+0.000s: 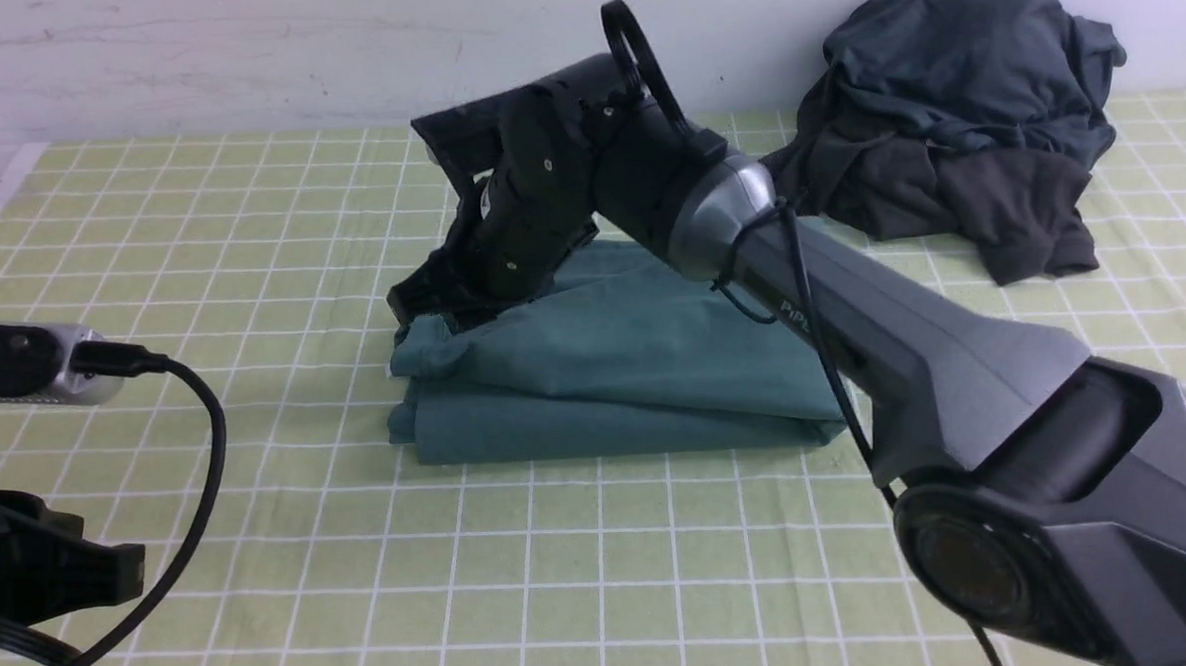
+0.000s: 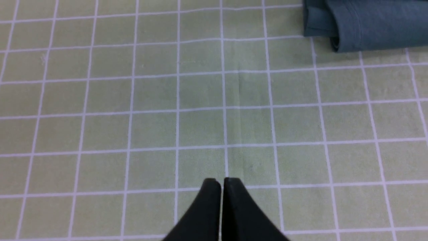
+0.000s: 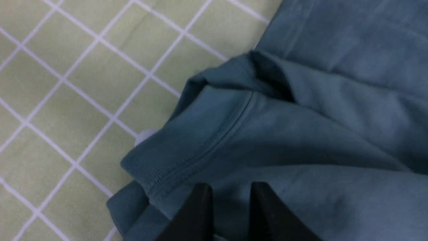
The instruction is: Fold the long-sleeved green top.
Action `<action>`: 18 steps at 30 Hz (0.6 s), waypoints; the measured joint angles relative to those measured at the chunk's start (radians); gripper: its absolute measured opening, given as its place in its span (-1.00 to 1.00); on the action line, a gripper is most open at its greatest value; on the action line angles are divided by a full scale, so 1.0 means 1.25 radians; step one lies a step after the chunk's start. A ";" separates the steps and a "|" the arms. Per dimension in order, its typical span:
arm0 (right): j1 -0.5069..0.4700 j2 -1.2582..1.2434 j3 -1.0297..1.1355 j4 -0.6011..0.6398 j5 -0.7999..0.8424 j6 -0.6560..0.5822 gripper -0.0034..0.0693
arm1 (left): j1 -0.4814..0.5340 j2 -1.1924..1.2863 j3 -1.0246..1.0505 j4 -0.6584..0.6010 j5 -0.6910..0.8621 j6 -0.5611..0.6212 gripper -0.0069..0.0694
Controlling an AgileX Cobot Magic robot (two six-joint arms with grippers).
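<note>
The green long-sleeved top (image 1: 615,372) lies folded into a thick rectangle in the middle of the checked table. My right gripper (image 1: 422,302) reaches across it to its far left corner. In the right wrist view the gripper (image 3: 231,195) has its fingertips (image 3: 200,204) slightly apart just over the cloth (image 3: 301,134), beside a ribbed hem edge (image 3: 157,167), with nothing pinched. My left gripper (image 2: 222,183) is shut and empty, high over bare tablecloth; the folded top's edge (image 2: 367,26) shows at that view's corner. In the front view the left arm (image 1: 43,577) sits at the near left.
A heap of dark slate-grey and charcoal garments (image 1: 954,117) lies at the back right by the white wall. The table is covered by a green checked cloth (image 1: 249,238). A black cable (image 1: 207,430) loops from the left wrist camera.
</note>
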 joint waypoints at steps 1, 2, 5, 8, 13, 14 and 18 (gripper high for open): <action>0.001 0.012 0.003 0.019 -0.004 -0.007 -0.66 | 0.000 0.000 0.000 -0.002 -0.003 0.000 -0.83; 0.003 0.025 0.003 0.044 -0.008 -0.031 -0.79 | 0.000 0.000 0.000 -0.004 -0.008 0.000 -0.83; 0.007 0.027 -0.010 0.077 0.007 -0.105 -0.91 | 0.000 0.000 0.000 -0.004 -0.015 0.000 -0.83; 0.006 -0.018 -0.037 0.087 0.037 -0.142 -0.94 | 0.000 0.000 0.000 -0.004 -0.017 0.000 -0.83; -0.011 -0.212 -0.065 0.090 0.066 -0.160 -0.94 | 0.000 0.001 0.000 -0.004 -0.017 0.000 -0.83; -0.012 -0.221 -0.065 0.090 0.068 -0.160 -0.94 | 0.000 0.002 0.000 -0.004 -0.017 0.000 -0.83; -0.052 -0.466 0.019 0.032 0.075 -0.173 -0.94 | 0.000 0.008 0.000 -0.004 -0.017 0.000 -0.83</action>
